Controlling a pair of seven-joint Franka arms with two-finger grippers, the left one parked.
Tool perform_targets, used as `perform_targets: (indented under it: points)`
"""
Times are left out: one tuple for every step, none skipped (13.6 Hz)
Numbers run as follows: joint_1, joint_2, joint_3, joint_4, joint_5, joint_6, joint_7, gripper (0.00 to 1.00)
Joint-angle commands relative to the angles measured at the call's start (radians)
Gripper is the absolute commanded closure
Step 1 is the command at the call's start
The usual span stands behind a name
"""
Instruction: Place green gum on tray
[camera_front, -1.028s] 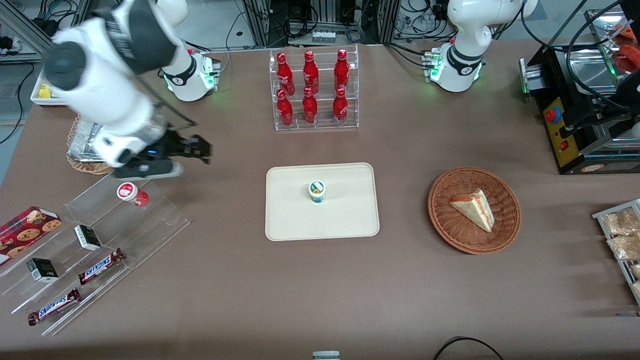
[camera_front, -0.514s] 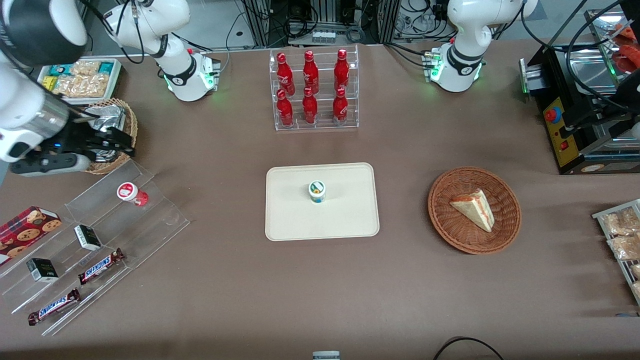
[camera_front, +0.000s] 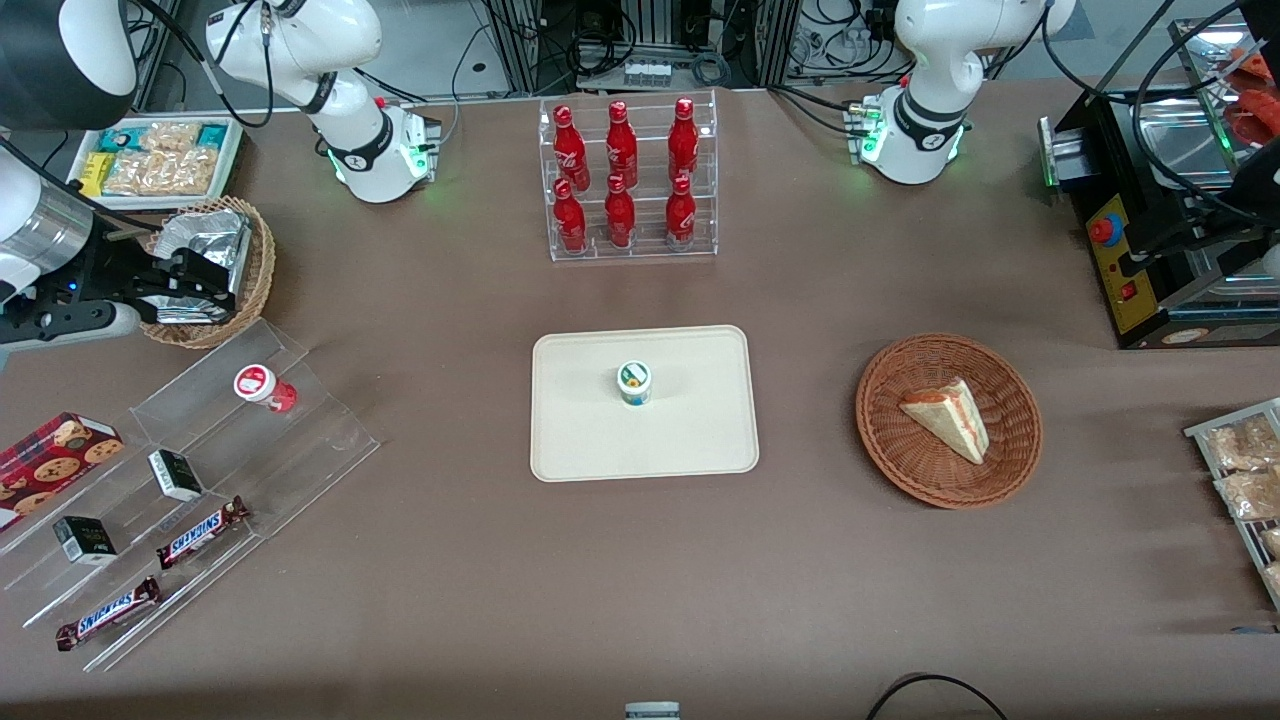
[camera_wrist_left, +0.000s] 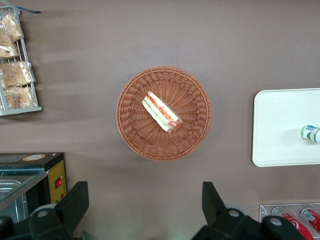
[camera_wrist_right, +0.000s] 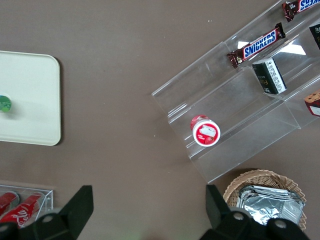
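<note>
Since a second ago the right arm has swung away from the cream tray toward its own end of the table; we see its gripper (camera_front: 205, 283), fingers spread and empty, above the foil-pack basket (camera_front: 255, 275). Green gum (camera_front: 634, 383) stands upright mid-tray (camera_front: 690, 440), so we judge the placing done and the arm retreating.

Even, bright overhead light; soft shadows fall beside the cream rectangular tray (camera_front: 700, 440); the black two-finger gripper (camera_front: 195, 285) looks perhaps slightly blurred.
</note>
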Motion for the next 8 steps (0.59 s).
perform_targets:
  points:
    - [-0.035,0.014,0.026,0.027,-0.004,-0.017,0.001,0.0]
    - [-0.038,0.028,0.026,0.042,-0.004,-0.017,0.0,0.0]
    - [-0.051,0.046,0.029,0.065,-0.003,-0.024,0.0,0.0]
    - [-0.056,0.059,0.029,0.079,-0.003,-0.027,0.0,0.0]
    - [-0.056,0.066,0.029,0.087,-0.003,-0.028,0.0,0.0]
    - [-0.058,0.073,0.029,0.09,-0.003,-0.028,0.0,0.0]
    - [-0.062,0.089,0.028,0.11,-0.003,-0.028,0.0,0.0]
    - [-0.074,0.105,0.029,0.128,-0.004,-0.028,0.0,0.0]
